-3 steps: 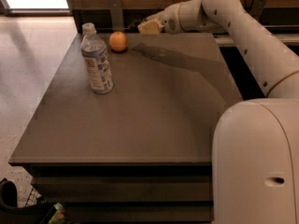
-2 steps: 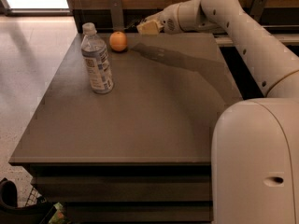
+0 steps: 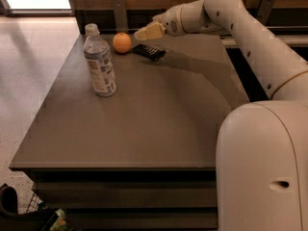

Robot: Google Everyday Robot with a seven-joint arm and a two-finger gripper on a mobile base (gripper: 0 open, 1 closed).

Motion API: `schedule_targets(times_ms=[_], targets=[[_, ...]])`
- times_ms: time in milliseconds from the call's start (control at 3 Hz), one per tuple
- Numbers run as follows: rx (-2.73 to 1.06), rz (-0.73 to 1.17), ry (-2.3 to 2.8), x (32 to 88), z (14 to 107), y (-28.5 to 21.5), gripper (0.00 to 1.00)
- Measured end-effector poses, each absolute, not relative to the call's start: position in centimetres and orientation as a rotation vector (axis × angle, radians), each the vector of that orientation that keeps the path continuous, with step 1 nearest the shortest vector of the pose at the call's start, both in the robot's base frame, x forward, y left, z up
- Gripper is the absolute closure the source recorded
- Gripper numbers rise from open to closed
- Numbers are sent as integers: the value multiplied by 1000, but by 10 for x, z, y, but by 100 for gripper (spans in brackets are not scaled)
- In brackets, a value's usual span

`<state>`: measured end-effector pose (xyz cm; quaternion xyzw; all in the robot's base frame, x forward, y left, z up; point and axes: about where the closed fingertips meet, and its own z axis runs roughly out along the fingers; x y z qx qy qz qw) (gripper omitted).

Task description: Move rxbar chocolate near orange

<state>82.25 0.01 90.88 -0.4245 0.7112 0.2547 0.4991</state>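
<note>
A water bottle (image 3: 99, 61) stood at the left of the table (image 3: 144, 129), and past it the orange (image 3: 121, 43) sat near the far edge with the snack bar (image 3: 149, 52) lying flat just beside it on the right. That bar looked light, thin and a bit bendy in a slick wrapper, so I'd judge it best pinched across its narrow width near the middle. The gripper (image 3: 147, 32) hung just above it, apparently holding nothing, though whether open or closed I could not tell
</note>
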Motion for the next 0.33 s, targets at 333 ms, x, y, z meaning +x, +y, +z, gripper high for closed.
schedule_targets(times_ms=[333], targets=[[-1028, 617, 1721, 823, 908, 1, 0]])
